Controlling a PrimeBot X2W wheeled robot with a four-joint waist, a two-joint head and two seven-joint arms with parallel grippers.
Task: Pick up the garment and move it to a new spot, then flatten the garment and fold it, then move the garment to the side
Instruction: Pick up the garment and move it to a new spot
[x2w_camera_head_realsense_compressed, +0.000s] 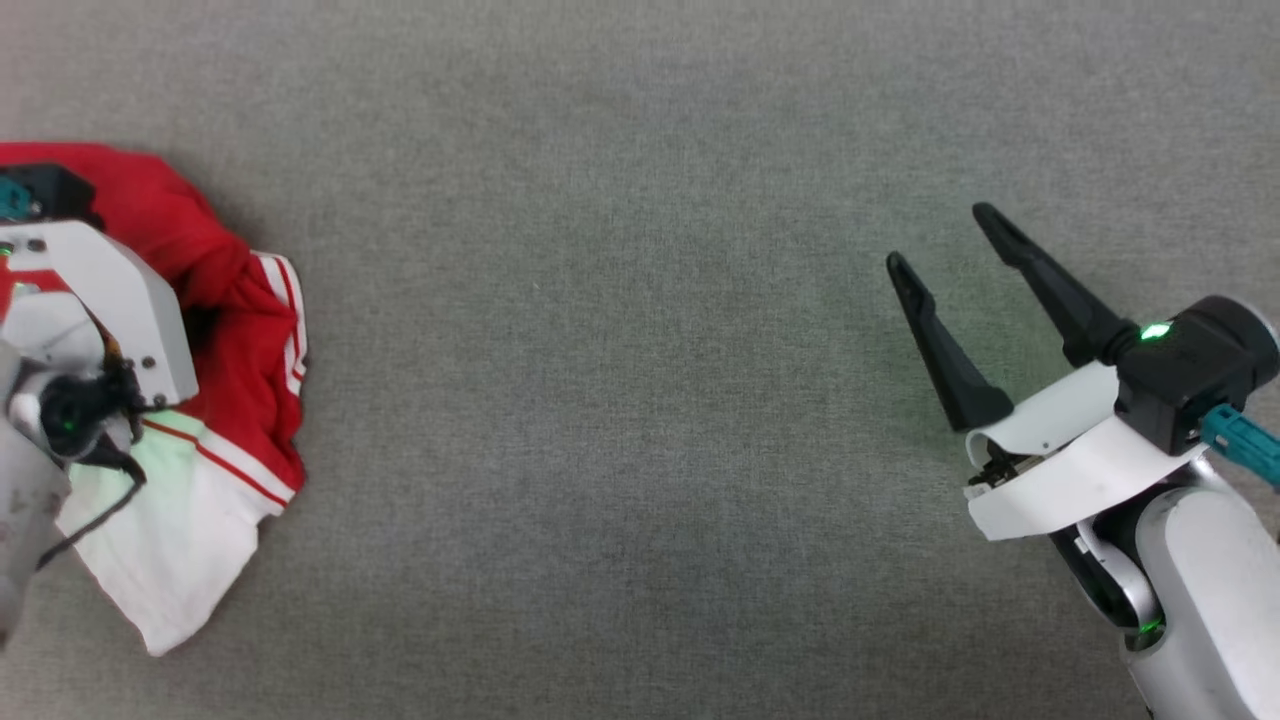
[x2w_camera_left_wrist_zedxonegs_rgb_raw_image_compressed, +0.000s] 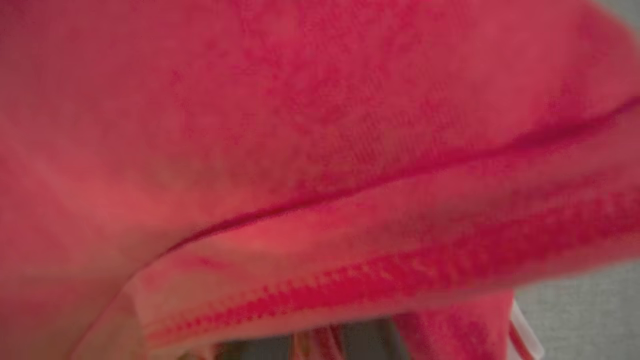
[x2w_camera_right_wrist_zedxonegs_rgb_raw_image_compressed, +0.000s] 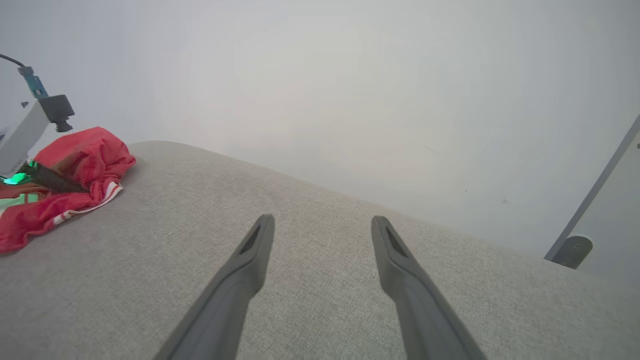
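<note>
The garment lies crumpled at the left edge of the grey surface, red with white sleeve ends and red-and-white stripe trim. My left arm's pale wrist hangs over it and covers the fingers. In the right wrist view, one dark left finger is dug into the red heap. Red cloth with a stitched hem presses close against the left wrist camera, so how the jaws stand is hidden. My right gripper is open far to the right, above bare surface, with nothing between its fingers.
The grey textile surface stretches wide between the two arms. Its far edge meets a pale wall. A grey slanted post with a round base stands beyond the edge on the right.
</note>
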